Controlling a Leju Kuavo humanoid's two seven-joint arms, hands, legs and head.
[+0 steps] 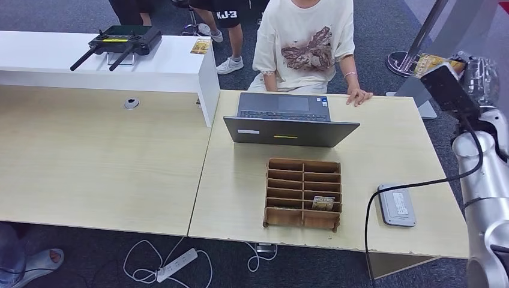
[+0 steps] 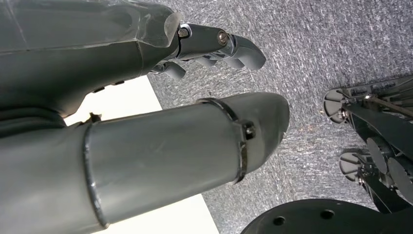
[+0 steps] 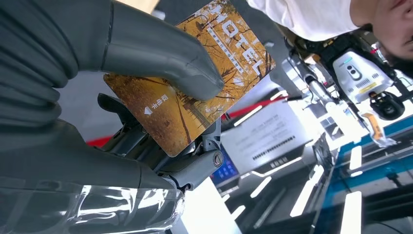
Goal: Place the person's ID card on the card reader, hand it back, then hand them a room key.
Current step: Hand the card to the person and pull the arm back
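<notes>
At the upper right of the head view the right hand (image 1: 474, 75) is raised beyond the far right corner of the counter (image 1: 108, 162), holding a room key (image 1: 433, 62); in the right wrist view its thick thumb presses the card's printed face against the dark fingers (image 3: 195, 165) behind it, so the hand (image 3: 146, 97) is closed on the card. The room key (image 3: 195, 83) shows an autumn scene of yellow trees with "HOTEL" in large pale letters along one edge, small lines of characters beneath it too fine to read, and a white arrow beside further small characters near the thumb. The left hand (image 2: 160, 122) hangs over grey carpet in the left wrist view, its fingers (image 2: 229, 46) slightly curled with nothing in them. At the centre of the head view a brown slotted card holder (image 1: 303, 193) stands on the counter with one more yellow card (image 1: 323, 203) in a lower right slot, its print too small to read. A grey card reader (image 1: 397, 205) lies flat at the lower right. An open laptop (image 1: 289, 120) sits behind the holder, and a person in a cream printed T-shirt (image 1: 306, 45) rests a hand (image 1: 359, 96) on the counter's far edge. Black shorts at the top read "KJ-3".
</notes>
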